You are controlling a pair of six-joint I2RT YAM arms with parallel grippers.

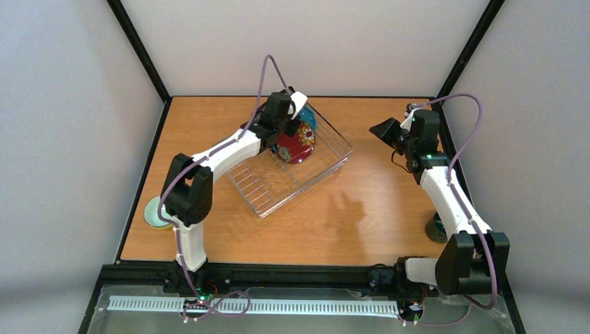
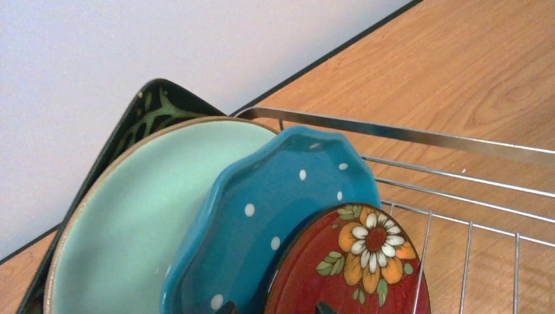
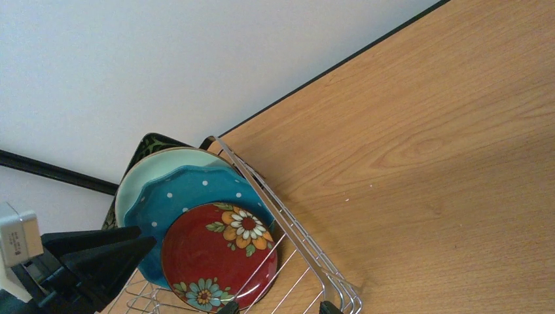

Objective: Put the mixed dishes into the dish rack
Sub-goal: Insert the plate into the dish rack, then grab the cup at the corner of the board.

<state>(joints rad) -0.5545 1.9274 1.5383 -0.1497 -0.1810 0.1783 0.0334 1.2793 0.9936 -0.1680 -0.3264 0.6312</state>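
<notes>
1. Dish rack (image 1: 275, 189) sits skewed on the wood table (image 1: 376, 209). Everything below is placed relative to the rack.
2. Four plates stand on edge at the rack's far end, packed face to face. Outermost is the black square floral plate (image 2: 147, 111), then the pale mint plate (image 2: 144, 216), then the blue dotted plate (image 2: 275, 190). The small red floral plate (image 2: 353, 275) is innermost, facing the rack's empty tines.
3. Left gripper (image 2: 275, 307) is over that far end, just above the red plate's top edge. Its jaws are parted much wider than a plate rim and clamp nothing. The red plate's rim lines up between the tips, but I can't tell whether either tip touches it.
4. Right gripper (image 3: 275, 307) hangs in the air well to the right of the rack. Its jaws are parted and empty, and its camera looks back at the plates.
5. Yellow-green bowl (image 1: 154, 212) is on the table well left of the rack, half hidden by the left arm's elbow.
6. Dark green mug (image 1: 437, 229) is on the table well right of the rack, mostly hidden by the right arm.
</notes>
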